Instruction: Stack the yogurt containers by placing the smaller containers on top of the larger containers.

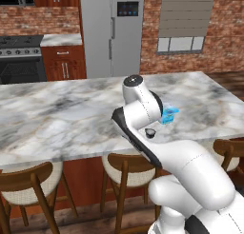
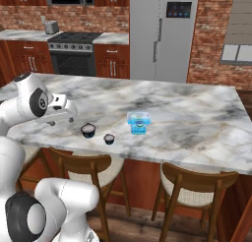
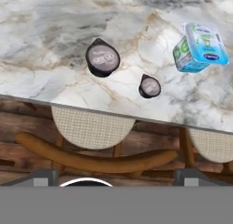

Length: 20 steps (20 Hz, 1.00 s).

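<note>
Two small dark round cups with whitish tops, the smaller containers, stand on the marble island near its front edge: a wider one and a narrower one. To their right sits the light blue squarish tub, the larger container, with nothing on top. My gripper hovers above the counter's front edge, left of the wider cup. It is open wide and holds nothing.
Wooden stools with cream seats stand under the island's front edge. A stove and a steel fridge line the brick back wall. Bare marble stretches behind and right of the tub.
</note>
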Tool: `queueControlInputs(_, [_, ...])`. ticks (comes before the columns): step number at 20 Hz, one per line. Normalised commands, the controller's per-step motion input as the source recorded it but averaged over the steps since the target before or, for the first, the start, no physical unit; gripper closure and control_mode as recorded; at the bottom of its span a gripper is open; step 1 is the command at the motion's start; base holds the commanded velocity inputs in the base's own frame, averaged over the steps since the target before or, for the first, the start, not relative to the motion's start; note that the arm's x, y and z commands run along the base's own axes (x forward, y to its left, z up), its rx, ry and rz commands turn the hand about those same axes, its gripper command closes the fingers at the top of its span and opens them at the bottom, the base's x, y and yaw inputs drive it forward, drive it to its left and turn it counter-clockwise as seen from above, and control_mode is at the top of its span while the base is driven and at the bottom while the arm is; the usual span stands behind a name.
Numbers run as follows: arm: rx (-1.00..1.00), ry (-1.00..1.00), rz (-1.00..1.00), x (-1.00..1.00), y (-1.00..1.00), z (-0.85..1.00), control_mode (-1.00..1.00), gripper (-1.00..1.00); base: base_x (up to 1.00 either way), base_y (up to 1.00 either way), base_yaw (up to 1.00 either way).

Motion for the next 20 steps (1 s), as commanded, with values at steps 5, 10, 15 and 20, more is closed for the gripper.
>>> queueControlInputs(5, [-0.04,0.0,0.0,0.19,0.12,-0.16,-1.0,-1.0,0.0,0.0,0.0])
queueControlInputs(10, [0.0,0.0,0.0,0.3,0.11,-0.06,-1.0,-1.0,0.0,0.0,0.0])
queueControlInputs(15, [0.0,0.0,0.0,0.24,0.0,-0.03,-1.0,-1.0,0.0,0.0,0.0])
queueControlInputs(20, [-0.01,0.0,0.0,0.1,0.0,-0.21,-1.0,-1.0,0.0,0.0,0.0])
